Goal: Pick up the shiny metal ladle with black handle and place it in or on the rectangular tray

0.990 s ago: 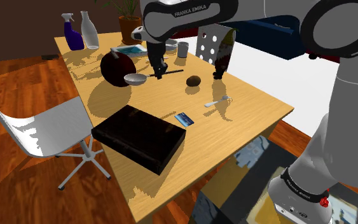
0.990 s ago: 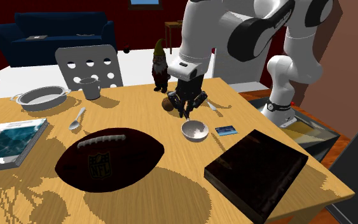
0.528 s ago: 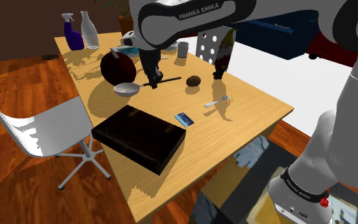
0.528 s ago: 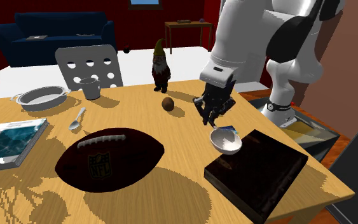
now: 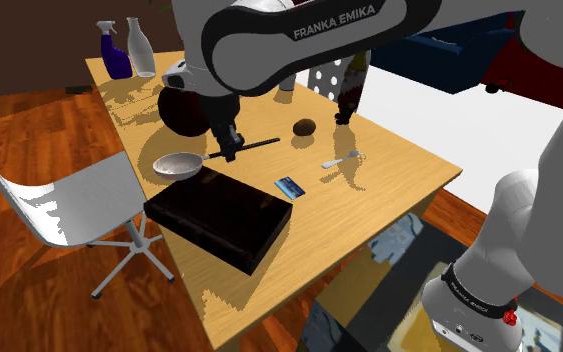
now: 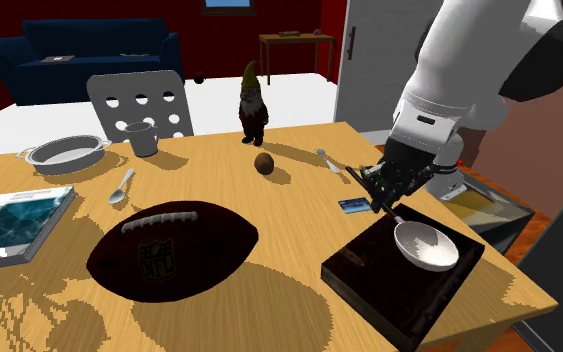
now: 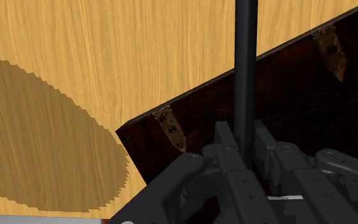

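My gripper (image 6: pixel 389 195) is shut on the black handle (image 7: pixel 245 76) of the ladle, which it holds up in the air. The ladle's shiny round bowl (image 6: pixel 426 246) hangs over the dark rectangular tray (image 6: pixel 389 285), near the corner closest to the white chair. From the shoulder camera the bowl (image 5: pixel 177 164) lies left of the gripper (image 5: pixel 231 150), the handle running level past it, with the tray (image 5: pixel 219 215) just below. Through the wrist camera the fingers (image 7: pixel 225 143) clasp the handle above the tray's (image 7: pixel 298 95) edge and the wooden table (image 7: pixel 75 63).
A football (image 6: pixel 174 250), a gnome (image 6: pixel 254 100), a small brown ball (image 6: pixel 264 163), a blue card (image 6: pixel 355 205), a spoon (image 6: pixel 121 186), a book (image 6: pixel 14 222), a cup (image 6: pixel 142 138) and a dish (image 6: pixel 66 152) share the table. Two bottles (image 5: pixel 141 48) stand at its far corner. A white chair (image 5: pixel 79 200) sits beside it.
The arm has carried the ladle away from the football, across the table to over the tray. The grip on the handle has stayed the same.
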You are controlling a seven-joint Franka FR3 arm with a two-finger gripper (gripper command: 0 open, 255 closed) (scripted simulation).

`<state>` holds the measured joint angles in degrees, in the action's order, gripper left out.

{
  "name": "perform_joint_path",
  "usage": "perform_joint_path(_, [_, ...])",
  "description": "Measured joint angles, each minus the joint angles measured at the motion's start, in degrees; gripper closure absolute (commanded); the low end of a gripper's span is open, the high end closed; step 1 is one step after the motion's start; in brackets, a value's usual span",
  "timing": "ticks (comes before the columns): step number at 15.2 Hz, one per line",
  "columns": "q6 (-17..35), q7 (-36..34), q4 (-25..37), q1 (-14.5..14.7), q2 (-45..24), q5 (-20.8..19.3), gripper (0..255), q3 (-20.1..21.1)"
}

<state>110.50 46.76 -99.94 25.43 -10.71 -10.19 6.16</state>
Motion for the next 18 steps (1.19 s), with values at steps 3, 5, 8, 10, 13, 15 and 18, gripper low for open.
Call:
perform_joint_path(3, [-0.20, -3.73, -1.22, 2.16, 0.83, -0.17, 255, 1.51])
perform_joint_path(5, [-0.47, -5.75, -1.59, 3.33, 1.16, -0.23, 255, 2.34])
perform_joint_path(8, [0.85, -6.69, -2.78, 3.69, 0.90, -0.41, 255, 2.58])
perform_joint_path(10, [2.10, -6.95, -3.74, 3.70, 0.57, -0.56, 255, 2.55])
perform_joint_path(13, [4.24, -7.47, -5.24, 3.75, -0.14, -0.86, 255, 2.53])
perform_joint_path(15, [5.62, -7.72, -6.29, 3.73, -0.49, -1.03, 255, 2.48])
perform_joint_path(18, [7.62, -8.07, -7.51, 3.69, -1.29, -1.35, 255, 2.37])
